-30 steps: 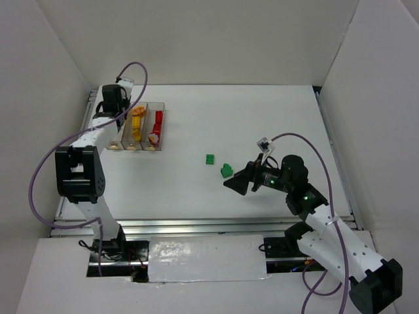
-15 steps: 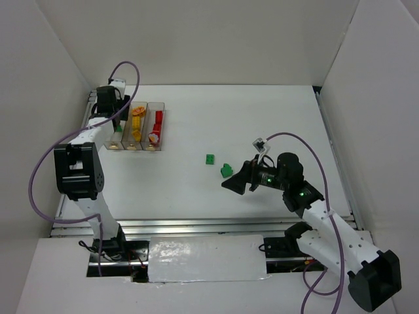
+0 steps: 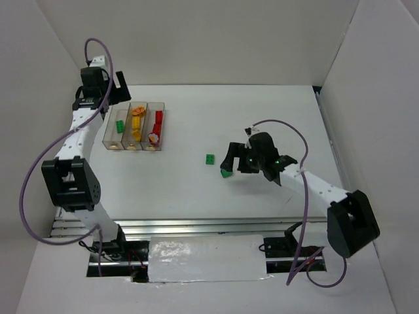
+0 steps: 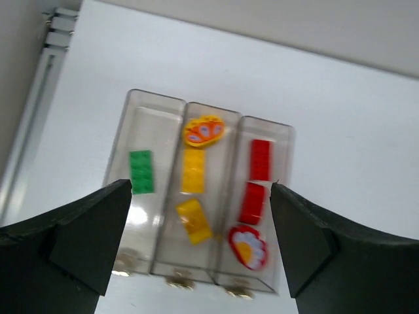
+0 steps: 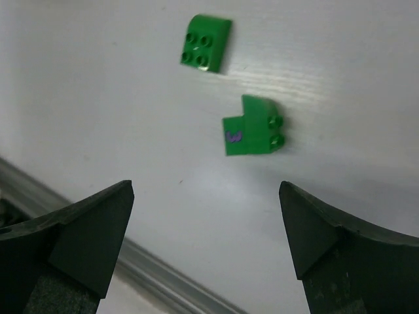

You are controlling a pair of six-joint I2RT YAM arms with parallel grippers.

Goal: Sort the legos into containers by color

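Note:
The three clear containers [image 3: 114, 145] stand in a row at the left. A green brick [image 3: 120, 125] lies in the left one, yellow legos [image 3: 135, 124] in the middle one and red legos [image 3: 158, 123] in the right one. My left gripper [image 3: 105, 91] hangs open high above their far end, holding nothing. From the left wrist, the green brick [image 4: 141, 172] shows between the open fingers [image 4: 91, 235]. Two green legos lie loose mid-table: a square one [image 3: 209, 159] and a stepped one [image 3: 226, 173]. My right gripper [image 3: 230, 162] hovers open over the stepped one [image 5: 252, 127].
White walls close in the table on three sides. A metal rail [image 3: 196, 226] runs along the near edge, seen also from the right wrist as the rail [image 5: 163, 275]. Another rail [image 4: 39, 98] borders the left side by the containers.
My left gripper opened, left the green brick in the left container and drew up and back. My right arm came down, its open gripper now over the stepped green lego.

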